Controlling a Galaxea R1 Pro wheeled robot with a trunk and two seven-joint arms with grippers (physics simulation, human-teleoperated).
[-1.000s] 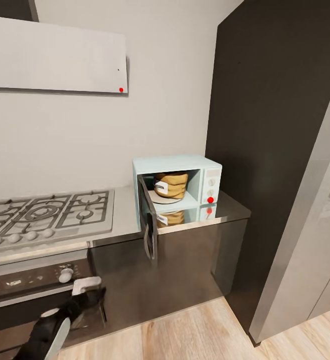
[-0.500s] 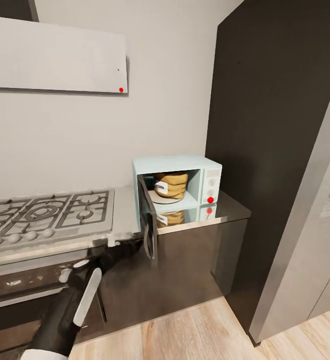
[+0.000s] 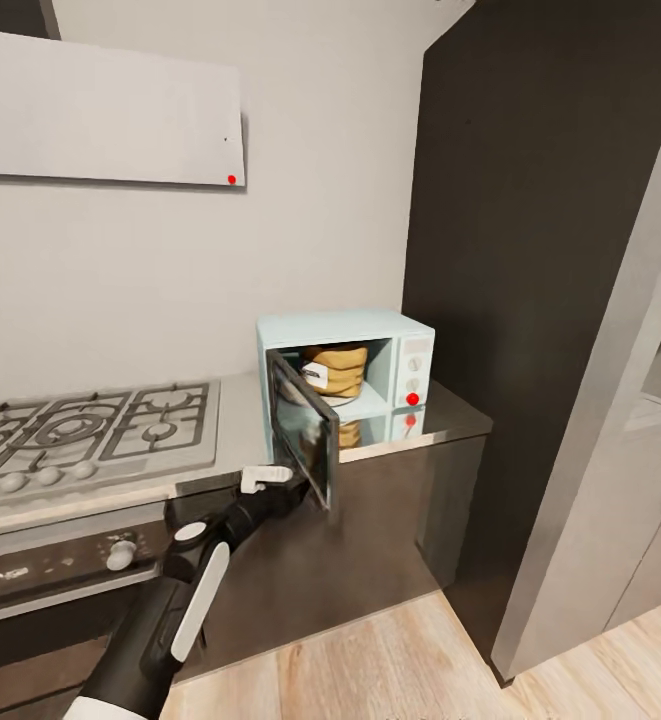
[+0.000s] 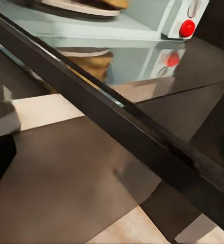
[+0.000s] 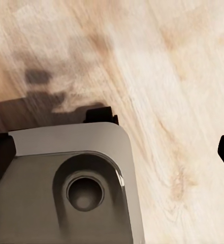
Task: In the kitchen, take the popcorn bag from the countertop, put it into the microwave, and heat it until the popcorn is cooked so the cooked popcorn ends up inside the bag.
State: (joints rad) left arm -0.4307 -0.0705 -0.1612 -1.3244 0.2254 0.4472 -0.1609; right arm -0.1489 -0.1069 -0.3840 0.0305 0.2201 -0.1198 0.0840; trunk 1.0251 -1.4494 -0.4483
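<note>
So the popcorn bag (image 3: 336,369) was sitting inside the microwave (image 3: 345,373), which stood on the countertop (image 3: 440,420) right next to the tall dark cabinet (image 3: 530,250). The door (image 3: 303,430) was partway open, swung out over the counter edge. The left gripper (image 3: 288,490) was up against the door's lower outer side, but honestly I couldn't tell if its fingers were spread or closed. From the right wrist camera there was wood floor (image 5: 157,66) and a grey robot part (image 5: 71,183).
</note>
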